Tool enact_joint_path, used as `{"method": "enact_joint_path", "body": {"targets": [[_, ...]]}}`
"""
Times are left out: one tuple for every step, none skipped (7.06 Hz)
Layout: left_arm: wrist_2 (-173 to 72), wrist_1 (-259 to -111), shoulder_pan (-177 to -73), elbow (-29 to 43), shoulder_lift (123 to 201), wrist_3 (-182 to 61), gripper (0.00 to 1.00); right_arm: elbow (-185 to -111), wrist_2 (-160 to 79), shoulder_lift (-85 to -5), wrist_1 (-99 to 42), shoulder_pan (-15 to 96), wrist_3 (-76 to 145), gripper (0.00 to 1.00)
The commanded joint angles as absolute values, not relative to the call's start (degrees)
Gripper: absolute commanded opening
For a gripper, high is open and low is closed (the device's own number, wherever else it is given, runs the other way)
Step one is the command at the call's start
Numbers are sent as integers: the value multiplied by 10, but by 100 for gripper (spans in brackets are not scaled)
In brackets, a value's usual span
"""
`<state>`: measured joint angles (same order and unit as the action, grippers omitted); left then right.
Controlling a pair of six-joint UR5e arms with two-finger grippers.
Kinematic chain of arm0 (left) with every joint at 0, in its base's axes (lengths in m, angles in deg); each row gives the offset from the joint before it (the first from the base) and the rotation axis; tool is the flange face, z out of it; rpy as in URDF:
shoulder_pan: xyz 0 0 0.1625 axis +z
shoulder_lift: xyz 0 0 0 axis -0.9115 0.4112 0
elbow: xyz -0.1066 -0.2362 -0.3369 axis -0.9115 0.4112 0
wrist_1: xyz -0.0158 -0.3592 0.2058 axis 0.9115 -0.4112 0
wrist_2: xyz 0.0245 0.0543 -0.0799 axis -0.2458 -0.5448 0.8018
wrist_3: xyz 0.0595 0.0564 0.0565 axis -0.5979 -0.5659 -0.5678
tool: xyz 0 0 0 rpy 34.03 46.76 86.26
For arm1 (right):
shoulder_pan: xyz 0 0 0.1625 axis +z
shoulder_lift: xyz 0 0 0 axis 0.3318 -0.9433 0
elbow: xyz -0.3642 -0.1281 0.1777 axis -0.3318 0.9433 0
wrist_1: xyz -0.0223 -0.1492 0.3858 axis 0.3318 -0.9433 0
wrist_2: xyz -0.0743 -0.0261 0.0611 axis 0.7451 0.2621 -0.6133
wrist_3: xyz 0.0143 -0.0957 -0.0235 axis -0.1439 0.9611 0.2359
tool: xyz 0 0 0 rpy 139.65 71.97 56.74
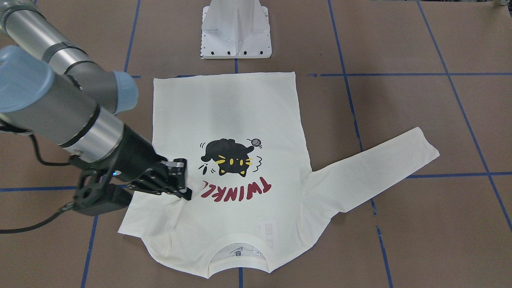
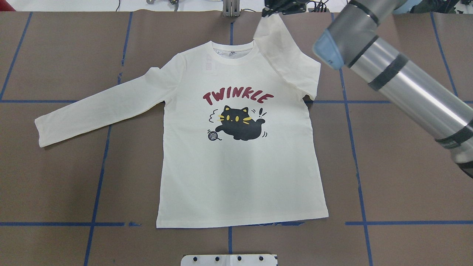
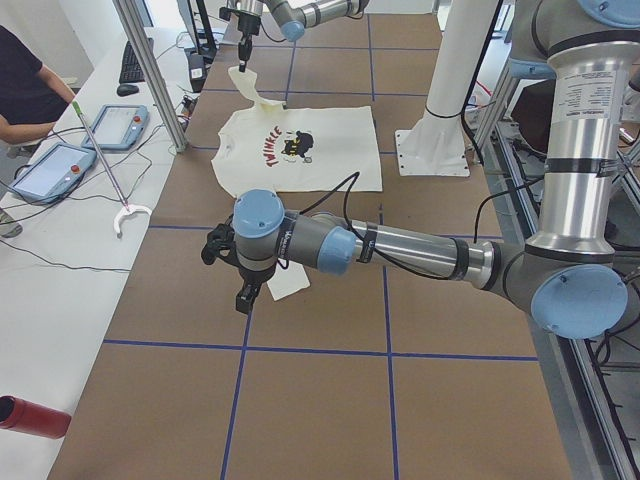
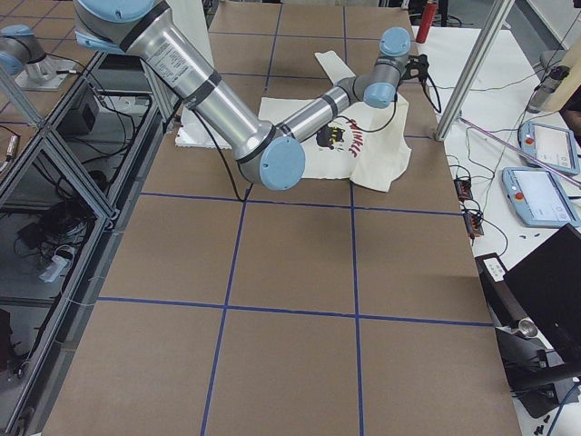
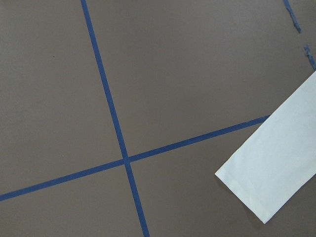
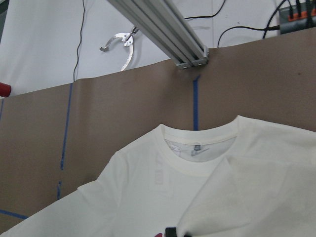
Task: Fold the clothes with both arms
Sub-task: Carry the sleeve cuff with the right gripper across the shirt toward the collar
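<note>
The cream T-shirt (image 2: 240, 177) lies face up on the brown table, cat print and "TWINKLE" showing, collar (image 2: 232, 51) at the far side. My right gripper (image 2: 275, 9) is shut on the cuff end of the right sleeve (image 2: 284, 51) and holds it up above the collar side; it also shows in the front-facing view (image 1: 185, 191). The left sleeve (image 2: 99, 107) lies stretched out flat. My left gripper (image 3: 245, 290) hovers over that sleeve's cuff (image 5: 276, 173); it is wide open.
The white pedestal base (image 1: 236, 32) stands at the hem side. An aluminium post (image 6: 158, 29) stands beyond the collar at the table's far edge. An operator (image 3: 30, 90), tablets and a red bottle (image 3: 35, 417) are at the side bench.
</note>
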<state>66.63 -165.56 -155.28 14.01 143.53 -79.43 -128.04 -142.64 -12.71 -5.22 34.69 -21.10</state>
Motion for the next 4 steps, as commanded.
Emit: {"method": "enact_joint_path", "body": {"targets": [[666,-1656,-1553,127,1440,-795,100,-1216,-1246,-56,-10,228,-231,0],[666,-1656,-1553,125,1441,-795,100,-1176,-1197,-54,19,196,-231,0],[667,-1656,-1553,125,1441,-794,100,-1162,-1186,-55,21,186,-231,0],[667,-1656,-1553,125,1441,-795,100,-1154,-1175,-53,21,175,-231,0]]}}
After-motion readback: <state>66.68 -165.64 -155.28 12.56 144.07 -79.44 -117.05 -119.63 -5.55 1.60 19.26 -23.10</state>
